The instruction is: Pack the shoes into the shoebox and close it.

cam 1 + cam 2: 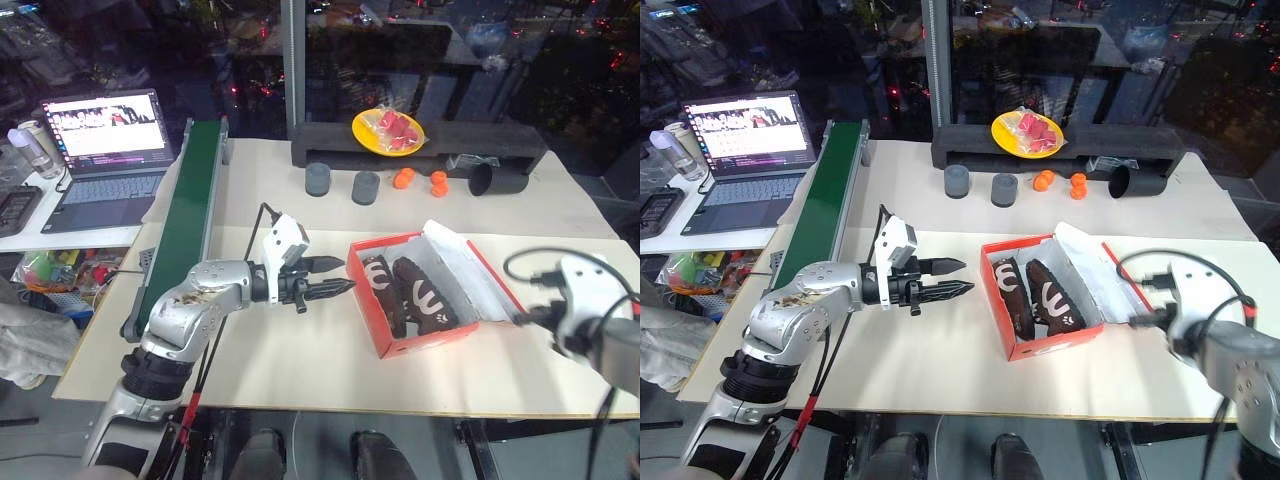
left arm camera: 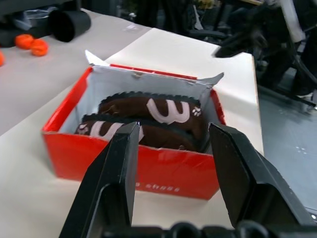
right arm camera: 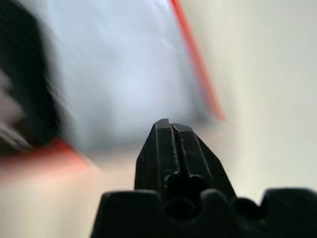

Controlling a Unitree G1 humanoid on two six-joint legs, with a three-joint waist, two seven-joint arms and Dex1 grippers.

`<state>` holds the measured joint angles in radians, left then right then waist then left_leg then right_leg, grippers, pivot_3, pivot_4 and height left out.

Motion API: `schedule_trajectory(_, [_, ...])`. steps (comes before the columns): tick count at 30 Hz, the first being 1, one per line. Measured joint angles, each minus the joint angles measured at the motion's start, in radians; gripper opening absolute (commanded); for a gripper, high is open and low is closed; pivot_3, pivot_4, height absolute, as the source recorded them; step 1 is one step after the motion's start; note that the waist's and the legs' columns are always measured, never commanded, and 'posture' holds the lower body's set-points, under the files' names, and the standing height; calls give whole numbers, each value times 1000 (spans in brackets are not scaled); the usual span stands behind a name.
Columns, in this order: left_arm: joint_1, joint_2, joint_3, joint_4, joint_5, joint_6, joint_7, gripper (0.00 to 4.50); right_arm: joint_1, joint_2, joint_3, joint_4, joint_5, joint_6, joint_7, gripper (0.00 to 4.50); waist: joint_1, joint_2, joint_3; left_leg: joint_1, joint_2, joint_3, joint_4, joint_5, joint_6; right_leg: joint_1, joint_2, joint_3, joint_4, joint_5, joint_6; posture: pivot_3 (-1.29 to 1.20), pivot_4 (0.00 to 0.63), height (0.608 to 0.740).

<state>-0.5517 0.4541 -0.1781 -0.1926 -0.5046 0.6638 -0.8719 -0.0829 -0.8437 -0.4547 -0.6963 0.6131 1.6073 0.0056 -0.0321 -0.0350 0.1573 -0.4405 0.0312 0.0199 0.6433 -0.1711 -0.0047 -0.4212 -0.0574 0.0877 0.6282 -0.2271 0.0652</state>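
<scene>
Left eye view: we see both shoes in the open shoebox at centre; left gripper parted, empty; right gripper closed, empty.

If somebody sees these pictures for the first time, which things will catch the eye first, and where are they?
First, the red-orange cardboard shoebox lying open at the middle of the pale table, with the pair of dark brown shoes side by side inside it. The left gripper points at the box with open fingers, empty. Farther back, a yellow plate with red pieces stands out on a dark ledge.
</scene>
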Motion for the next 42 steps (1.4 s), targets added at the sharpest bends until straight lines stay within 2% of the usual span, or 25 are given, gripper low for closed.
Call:
schedule_trajectory(4, [-13, -15, -17, 18, 14, -12, -16, 2361, 49, 24, 134, 3, -9, 0, -40, 34, -12, 0, 0, 0, 0, 1, 1, 0, 1, 0, 0, 2, 0, 0, 0, 0, 150, 740])
schedule_trajectory(8, [-27, -18, -18, 44, 32, -29, -27, 2361, -37, 254, 161, 117, -74, -1, -98, 34, -14, 0, 0, 0, 0, 2, 2, 0, 1, 0, 1, 4, 0, 0, 2, 0, 150, 740])
schedule_trajectory(12, [-32, -21, -21, 53, 37, -42, -35, 2361, -156, 468, 57, 280, -181, -37, -170, 34, -6, 0, 0, -1, -1, 3, 1, 0, 1, -1, 1, 4, 0, 0, 2, 0, 150, 740])
schedule_trajectory(16, [-33, -14, -20, 56, 41, -43, -35, 2361, -223, 523, -64, 399, -278, -108, -219, 34, 5, 0, 0, -2, -1, 3, 1, -1, 2, -2, 0, 4, 0, 0, 3, 0, 150, 740])
schedule_trajectory(21, [-42, -14, -20, 61, 49, -43, -36, 2361, -364, 653, -319, 613, -315, -271, -297, 34, -3, 1, -1, 0, -1, 3, 1, 0, 2, 0, 0, 4, 1, 0, 3, 0, 150, 740])
schedule_trajectory(25, [-59, -17, -20, 75, 55, -43, -35, 2361, -463, 668, -444, 752, -317, -385, -363, 34, -12, 1, -1, 0, -1, 4, 1, 0, 2, 0, 0, 4, 1, 0, 3, 0, 150, 740])
schedule_trajectory(31, [-71, -23, -21, 83, 70, -44, -36, 2361, -594, 612, -595, 1003, -279, -583, -459, 34, -15, 1, -1, 0, -1, 4, 0, 0, 2, 0, 0, 4, 0, 0, 3, 0, 150, 740])
schedule_trajectory(37, [-71, -17, -20, 83, 75, -45, -34, 2361, -581, 583, -534, 1053, -249, -617, -407, 34, -19, 1, -1, 1, -1, 4, 0, 0, 2, 0, 0, 5, 0, 0, 3, 0, 150, 740])
schedule_trajectory(42, [-71, -17, -17, 82, 75, -45, -25, 2361, -571, 635, -442, 933, -195, -483, -359, 34, -41, 2, -1, 1, 0, 4, 0, 0, 2, -1, 1, 6, 2, 0, 3, 0, 150, 740])
